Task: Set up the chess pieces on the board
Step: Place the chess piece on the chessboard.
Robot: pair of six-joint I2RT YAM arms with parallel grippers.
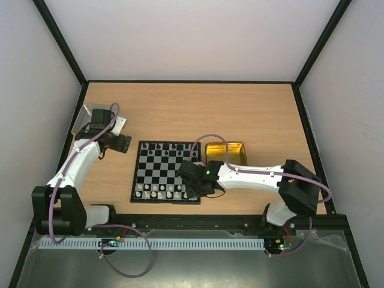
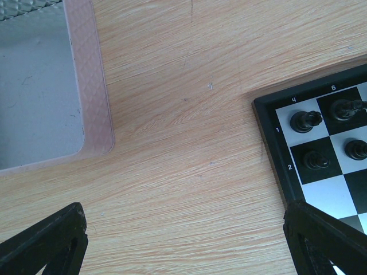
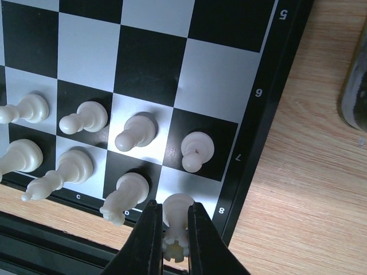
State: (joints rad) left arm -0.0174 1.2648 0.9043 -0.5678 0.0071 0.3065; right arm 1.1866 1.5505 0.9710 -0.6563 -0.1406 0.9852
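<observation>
Right wrist: crenellated cream rook (image 3: 176, 213) in pincer (image 3: 173, 207)

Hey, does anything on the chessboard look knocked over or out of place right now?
Nothing stands out. The white pieces stand one per square on the board, and the right gripper is shut on the corner rook.

One board (image 1: 165, 173), one gold tray (image 1: 224, 144), one grey bin.

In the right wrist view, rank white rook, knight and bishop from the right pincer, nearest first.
1. white rook, clamped in the right pincer, corner square.
2. knight, adjacent back-row square.
3. bishop, one square beyond the knight.
</observation>
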